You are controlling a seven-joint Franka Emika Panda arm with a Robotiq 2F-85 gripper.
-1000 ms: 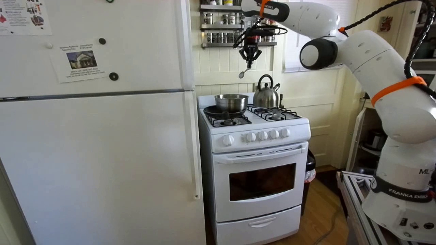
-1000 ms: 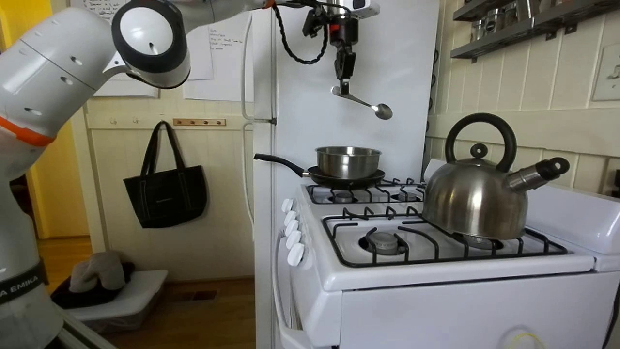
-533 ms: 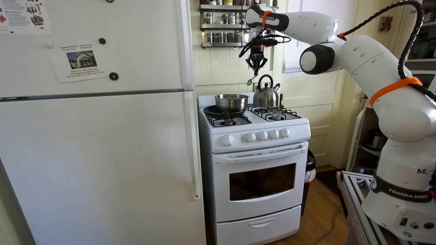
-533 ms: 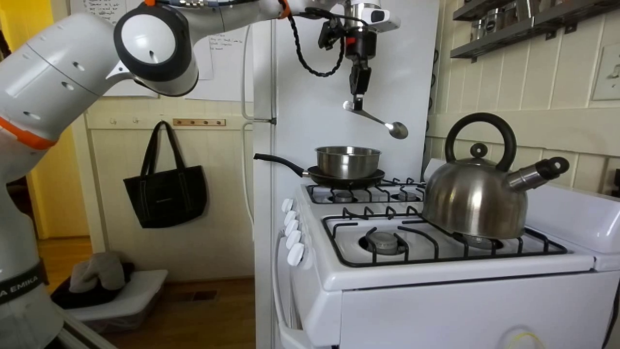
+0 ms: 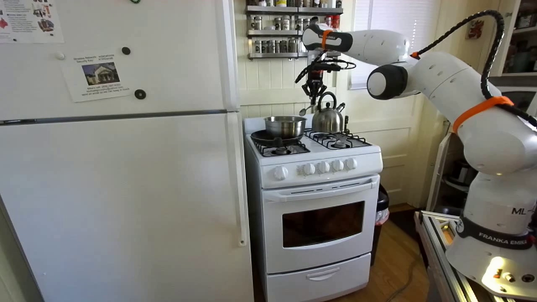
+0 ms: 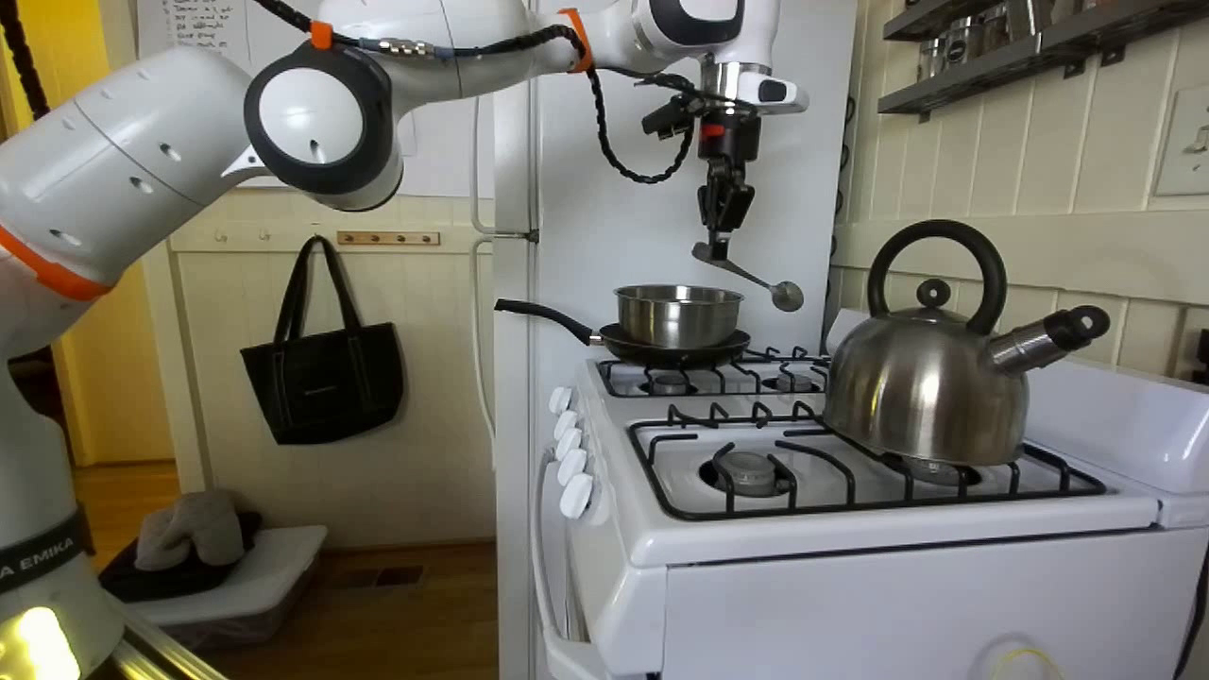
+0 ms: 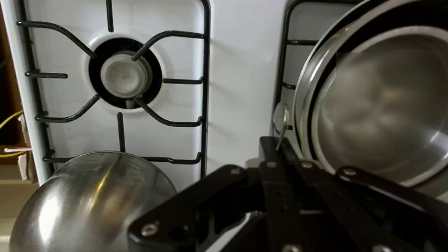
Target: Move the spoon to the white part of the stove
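Sideways first, then gently down

On the wrist view's left, the kettle [image 7: 94, 206] sits on the left grate [image 7: 206, 63]; give it plenty of room. Next, between that grate and the right grate [image 7: 301, 42], runs a bare strip, the white part of the stove [image 7: 243, 70], which looks like the landing place. I judge the step in hand to be carrying and lowering. A small shift onto the middle of the strip, then a slow, straight descent, should do it, with the spoon [image 7: 279, 116] lined up along the enamel (it is narrow there, so a crooked drop could leave one end propped on a bar).

The spoon comes next, just right of the strip, seen against the edge of the right grate. The gripper [image 7: 279, 143] has its jaws nearly together, clamped on the handle close to its end, with only thin metal between them; I see them touching nothing else. In both exterior views the spoon hangs in the air, tilted, its bowl lower than the grip. The bowl will probably touch first, so ease the handle down after it before letting go.

Furthest right is the pot [image 7: 385, 115]. Its rim looks near the bowl, though both exterior views show them apart, so clear it before descending.
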